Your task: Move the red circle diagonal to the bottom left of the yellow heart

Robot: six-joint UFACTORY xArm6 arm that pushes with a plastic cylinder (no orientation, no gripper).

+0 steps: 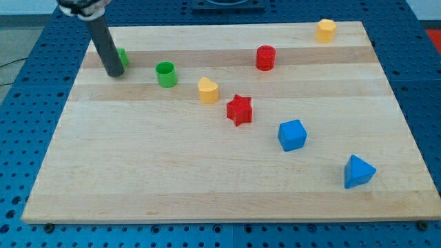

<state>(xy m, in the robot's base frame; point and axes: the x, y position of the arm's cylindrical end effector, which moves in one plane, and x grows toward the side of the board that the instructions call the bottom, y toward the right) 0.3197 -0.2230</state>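
My tip [114, 73] — the lower end of a straight dark rod — rests on the pale wooden tabletop [207, 172] near the view's top left corner. Just behind the rod, on its right side, a small green block [122, 56] peeks out; its shape cannot be made out because the rod covers most of it. There is no pincer on this arm, so nothing is apart, together or clamped.

The red round cylinder block [265, 58], the task's circle, stands in the upper middle of the board, well apart from my tip. The yellow heart-shaped block [208, 90] lies below it and toward the view's left, so the red circle now sits up and to the right of the heart. A green round cylinder block [165, 74] stands between my tip and the heart. A red star-shaped block [239, 109] lies just beside the heart, lower right of it.

Farther toward the view's bottom right are a blue cube [292, 135] and a blue triangular block [358, 172]. Another yellow block [326, 30] — roughly pentagonal — sits near the top right corner.
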